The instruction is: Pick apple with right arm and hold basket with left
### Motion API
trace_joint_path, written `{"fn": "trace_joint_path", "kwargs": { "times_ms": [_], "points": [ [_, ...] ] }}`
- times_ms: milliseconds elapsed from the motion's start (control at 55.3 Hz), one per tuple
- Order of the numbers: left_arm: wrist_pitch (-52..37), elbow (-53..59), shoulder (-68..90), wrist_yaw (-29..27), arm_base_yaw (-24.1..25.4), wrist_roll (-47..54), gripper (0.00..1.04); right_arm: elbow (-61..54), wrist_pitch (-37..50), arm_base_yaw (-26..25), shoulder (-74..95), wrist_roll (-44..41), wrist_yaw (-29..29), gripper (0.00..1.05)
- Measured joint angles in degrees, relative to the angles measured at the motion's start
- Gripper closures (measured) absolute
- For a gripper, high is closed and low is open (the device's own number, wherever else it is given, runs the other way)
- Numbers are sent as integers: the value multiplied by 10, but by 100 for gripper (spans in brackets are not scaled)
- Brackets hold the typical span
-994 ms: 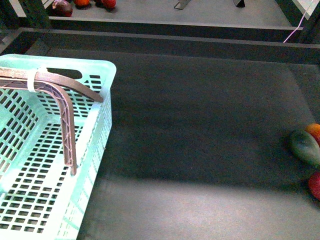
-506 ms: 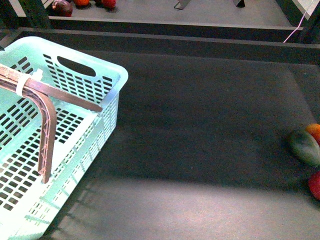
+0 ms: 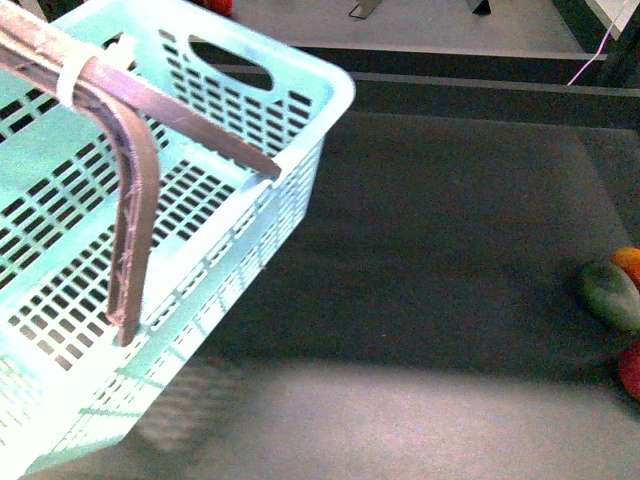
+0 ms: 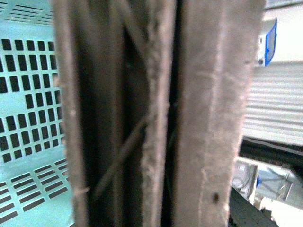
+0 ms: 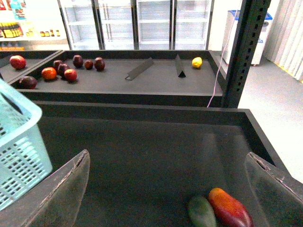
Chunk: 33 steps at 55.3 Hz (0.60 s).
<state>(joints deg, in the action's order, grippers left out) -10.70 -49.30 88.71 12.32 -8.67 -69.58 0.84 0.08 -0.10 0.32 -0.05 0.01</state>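
Note:
The light-green mesh basket (image 3: 230, 230) hangs tilted above the dark shelf at the left, carried by its brown handles (image 3: 135, 150). My left gripper (image 4: 173, 142) is shut on the handle; the basket's brown handles (image 4: 218, 118) fill the left wrist view, with the basket wall (image 4: 28, 118) beside them. The red apple (image 3: 630, 370) lies at the right edge, cut off by the frame. In the right wrist view another fruit (image 5: 234, 213) shows red with an orange patch, between the fingers of my open, empty right gripper (image 5: 168, 189), which is above it.
An oblong green fruit (image 3: 610, 295) and a small orange fruit (image 3: 628, 262) lie beside the apple; the green fruit also shows in the right wrist view (image 5: 201, 212). A raised shelf edge (image 3: 480, 85) runs behind. The back shelf holds several fruits (image 5: 71, 68).
The basket has risen and swung up and to the right, tilting more, over the last second. The fruits at the right have not moved.

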Motion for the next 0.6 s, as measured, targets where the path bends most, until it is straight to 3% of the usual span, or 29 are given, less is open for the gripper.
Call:
{"fn": "trace_joint_path", "kwargs": {
  "times_ms": [361,596],
  "points": [
    [56,-80,1,6,-160,9,77,0,0,0,0,0,0,9],
    [71,-91,4,-3,-206,22,77,0,0,0,0,0,0,9]
  ]
}}
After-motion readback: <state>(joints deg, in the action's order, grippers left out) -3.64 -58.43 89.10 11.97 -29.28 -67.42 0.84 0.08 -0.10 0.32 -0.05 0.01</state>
